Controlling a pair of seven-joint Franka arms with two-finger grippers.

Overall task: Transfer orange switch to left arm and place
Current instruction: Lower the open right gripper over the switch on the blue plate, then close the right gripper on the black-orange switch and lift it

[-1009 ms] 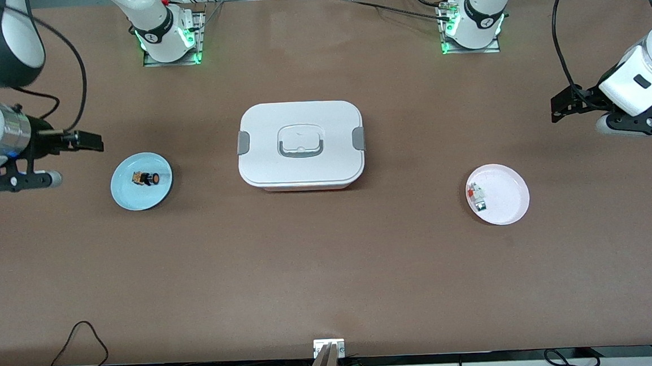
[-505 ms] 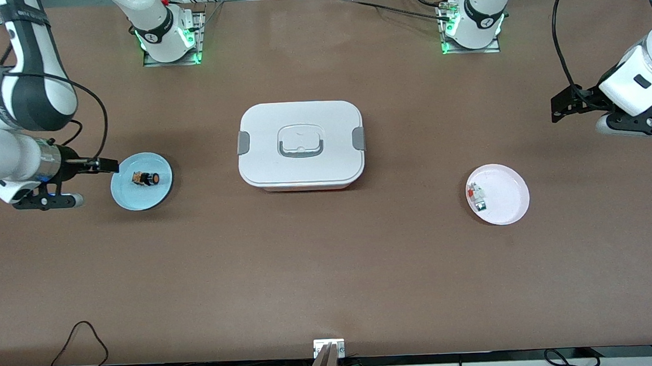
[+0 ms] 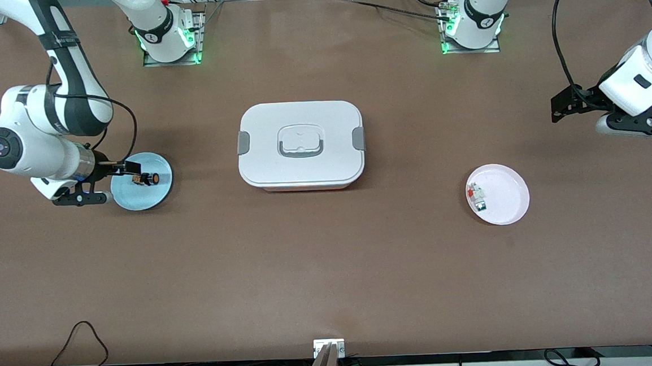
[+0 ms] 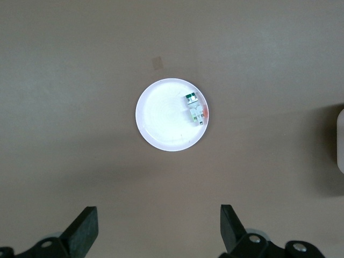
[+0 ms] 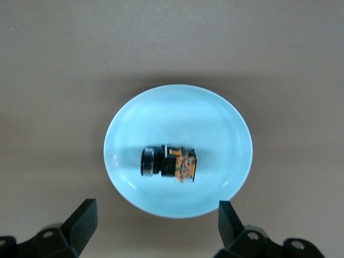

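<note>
My right hand, fingers apart, has swung in over the edge of the blue plate where the orange switch lies, so I judge the pickup close, while my left hand waits open above the tabletop.

Right gripper over blue plate with orange switch; white box mid-table.

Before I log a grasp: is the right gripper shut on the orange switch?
No, the right gripper is open, and the orange switch lies untouched on the blue plate.
</note>
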